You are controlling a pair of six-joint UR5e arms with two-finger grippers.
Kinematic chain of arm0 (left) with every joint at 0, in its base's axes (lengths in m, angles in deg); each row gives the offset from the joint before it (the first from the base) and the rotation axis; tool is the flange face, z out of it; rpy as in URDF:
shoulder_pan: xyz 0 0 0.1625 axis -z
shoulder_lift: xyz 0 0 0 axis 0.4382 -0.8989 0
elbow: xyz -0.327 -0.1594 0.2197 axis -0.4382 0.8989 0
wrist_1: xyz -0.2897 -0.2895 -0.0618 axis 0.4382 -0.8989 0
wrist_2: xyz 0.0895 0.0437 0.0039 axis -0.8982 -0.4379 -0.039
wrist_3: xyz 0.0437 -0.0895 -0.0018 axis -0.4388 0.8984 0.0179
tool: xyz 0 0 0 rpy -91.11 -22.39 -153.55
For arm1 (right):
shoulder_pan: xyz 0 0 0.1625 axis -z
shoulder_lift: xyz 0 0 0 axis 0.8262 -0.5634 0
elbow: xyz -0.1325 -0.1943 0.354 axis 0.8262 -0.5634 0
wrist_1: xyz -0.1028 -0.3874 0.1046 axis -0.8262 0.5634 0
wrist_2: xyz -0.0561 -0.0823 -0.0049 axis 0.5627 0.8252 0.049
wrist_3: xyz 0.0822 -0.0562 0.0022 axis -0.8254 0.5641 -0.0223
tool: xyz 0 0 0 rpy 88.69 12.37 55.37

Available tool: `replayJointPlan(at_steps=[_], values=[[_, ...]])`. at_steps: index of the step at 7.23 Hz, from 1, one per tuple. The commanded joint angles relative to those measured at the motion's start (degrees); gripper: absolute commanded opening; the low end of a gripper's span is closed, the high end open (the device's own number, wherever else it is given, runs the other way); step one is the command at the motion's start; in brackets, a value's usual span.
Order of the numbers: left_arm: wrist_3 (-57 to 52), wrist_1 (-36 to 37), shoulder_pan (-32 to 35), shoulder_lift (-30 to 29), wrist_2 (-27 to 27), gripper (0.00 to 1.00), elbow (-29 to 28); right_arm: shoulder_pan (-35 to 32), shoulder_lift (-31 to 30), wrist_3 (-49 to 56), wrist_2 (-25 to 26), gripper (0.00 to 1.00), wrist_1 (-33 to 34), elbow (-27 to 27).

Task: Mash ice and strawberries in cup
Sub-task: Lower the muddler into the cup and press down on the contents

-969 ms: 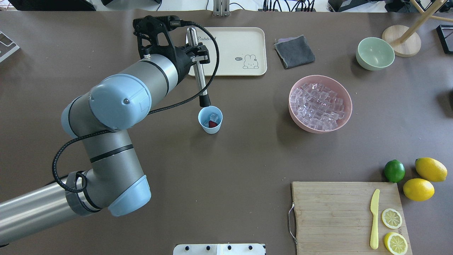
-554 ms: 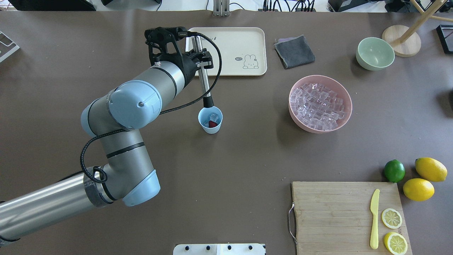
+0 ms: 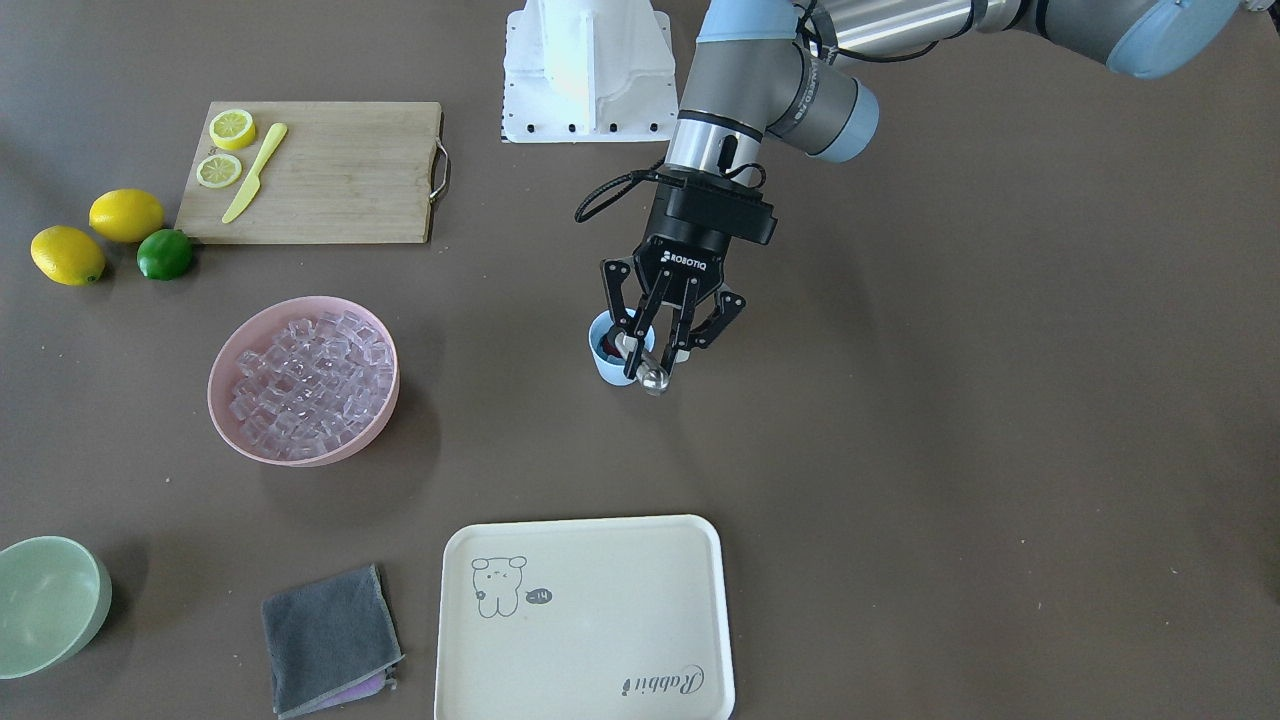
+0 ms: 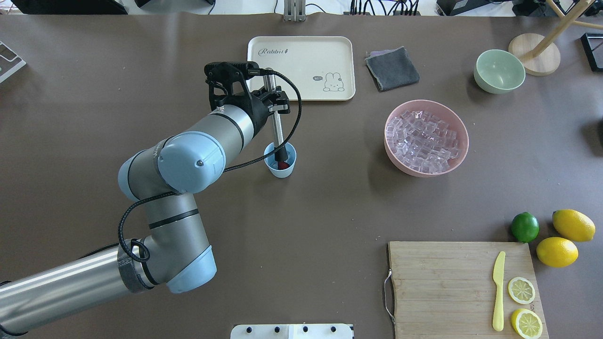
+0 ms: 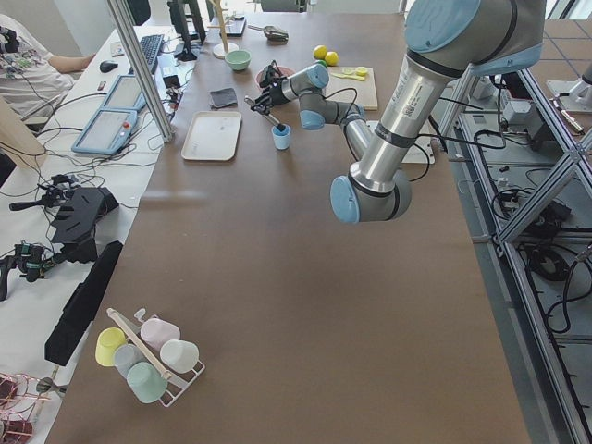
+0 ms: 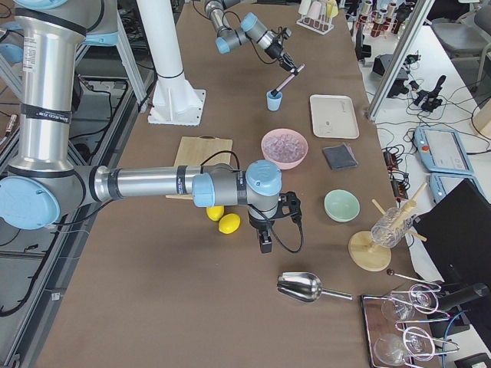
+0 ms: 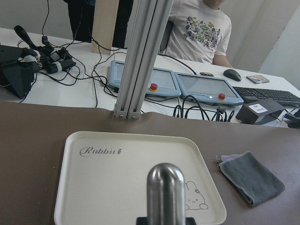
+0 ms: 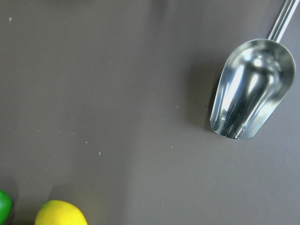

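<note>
Plainly, the slim steel muddler with a black tip point(image 4: 276, 123) is clamped between the closed fingers of the left gripper point(image 4: 276, 103) and is held at a slant. Its tip is lowered into the small light-blue plastic cup point(image 4: 281, 172), which stands unheld on the brown table point(image 4: 330, 212) near the cream tray point(image 4: 306, 61). The tiny red strawberry point(image 4: 283, 165) is seen at the cup's bottom. Clear glassy ice cubes point(image 4: 424, 141) are heaped in the wide pink bowl point(image 4: 426, 173) well apart; any in the cup are hidden by the tip. Since nothing steadies the cup, a sideways push on its wall is to be feared — it could be tipped or skidded, its contents spilled. The right gripper point(image 6: 265, 245), well above the table near the yellow lemons point(image 6: 229, 223), is fully open.
</note>
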Motion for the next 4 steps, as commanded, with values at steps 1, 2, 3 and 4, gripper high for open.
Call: replayJointPlan(at_steps=[1,2,3,4], values=[[-0.11,0.09,-0.42,-0.15,-0.27,0.00,0.03,0.04,-0.19,0.00,0.02,0.99,0.01,0.00],[-1.50,0.00,0.27,-0.24,-0.09,0.00,0.82,0.04,-0.19,0.00,0.20,0.99,0.01,-0.26],[-2.39,0.35,1.59,-0.85,0.43,0.00,1.61,0.04,-0.19,0.00,0.11,0.99,0.01,-0.18],[-3.96,0.79,2.47,-0.77,0.44,0.00,3.09,-0.04,-0.37,-0.09,-0.06,0.99,0.01,0.00]])
